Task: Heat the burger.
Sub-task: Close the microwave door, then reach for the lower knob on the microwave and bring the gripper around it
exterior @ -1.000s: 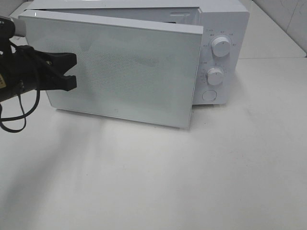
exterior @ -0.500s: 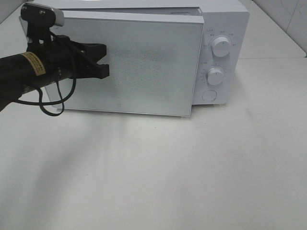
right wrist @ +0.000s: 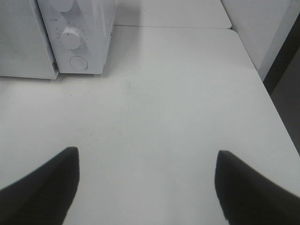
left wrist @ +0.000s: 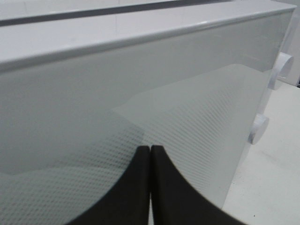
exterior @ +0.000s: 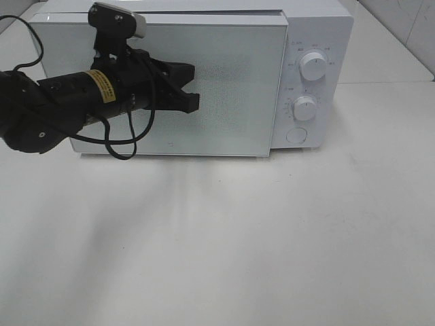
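A white table (exterior: 272,258) holds a white microwave (exterior: 238,81). The microwave's front is right at the tips of the left gripper (exterior: 192,87). The table lies under the right gripper (right wrist: 145,152), with the microwave well ahead of it.

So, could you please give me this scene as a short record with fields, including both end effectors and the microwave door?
appliance: white box-shaped microwave oven on a white table
door: pale glass door with dotted mesh, shut or nearly shut; latching cannot be told
controls: upper white round knob, lower white round knob, round white button below them
left end effector: shut, empty, tips at the door front
right end effector: open, empty, above the table
burger: not visible in any view
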Available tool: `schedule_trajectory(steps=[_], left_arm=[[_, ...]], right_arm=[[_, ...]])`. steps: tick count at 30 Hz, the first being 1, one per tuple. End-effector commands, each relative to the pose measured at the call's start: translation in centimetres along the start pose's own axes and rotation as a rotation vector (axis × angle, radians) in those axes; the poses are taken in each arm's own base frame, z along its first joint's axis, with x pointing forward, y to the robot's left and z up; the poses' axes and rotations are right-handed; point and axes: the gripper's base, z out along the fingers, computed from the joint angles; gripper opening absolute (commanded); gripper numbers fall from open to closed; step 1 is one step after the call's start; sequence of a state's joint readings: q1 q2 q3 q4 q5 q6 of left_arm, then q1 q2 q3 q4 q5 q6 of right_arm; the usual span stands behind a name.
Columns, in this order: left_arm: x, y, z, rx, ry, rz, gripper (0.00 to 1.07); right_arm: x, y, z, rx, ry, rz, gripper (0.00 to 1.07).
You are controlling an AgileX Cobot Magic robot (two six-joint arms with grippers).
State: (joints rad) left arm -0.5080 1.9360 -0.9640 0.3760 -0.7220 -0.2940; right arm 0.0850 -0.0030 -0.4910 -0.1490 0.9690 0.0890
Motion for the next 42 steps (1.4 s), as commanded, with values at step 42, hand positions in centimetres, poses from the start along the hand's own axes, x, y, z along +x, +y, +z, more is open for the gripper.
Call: schedule_trajectory(steps=[42], left_arm=[[-3.4, -9.2, 3.2, 0.152, 0.027, -0.006, 0.0]], right_arm=[[0.1, -0.1, -0.4, 0.003, -0.033, 0.016, 0.75]])
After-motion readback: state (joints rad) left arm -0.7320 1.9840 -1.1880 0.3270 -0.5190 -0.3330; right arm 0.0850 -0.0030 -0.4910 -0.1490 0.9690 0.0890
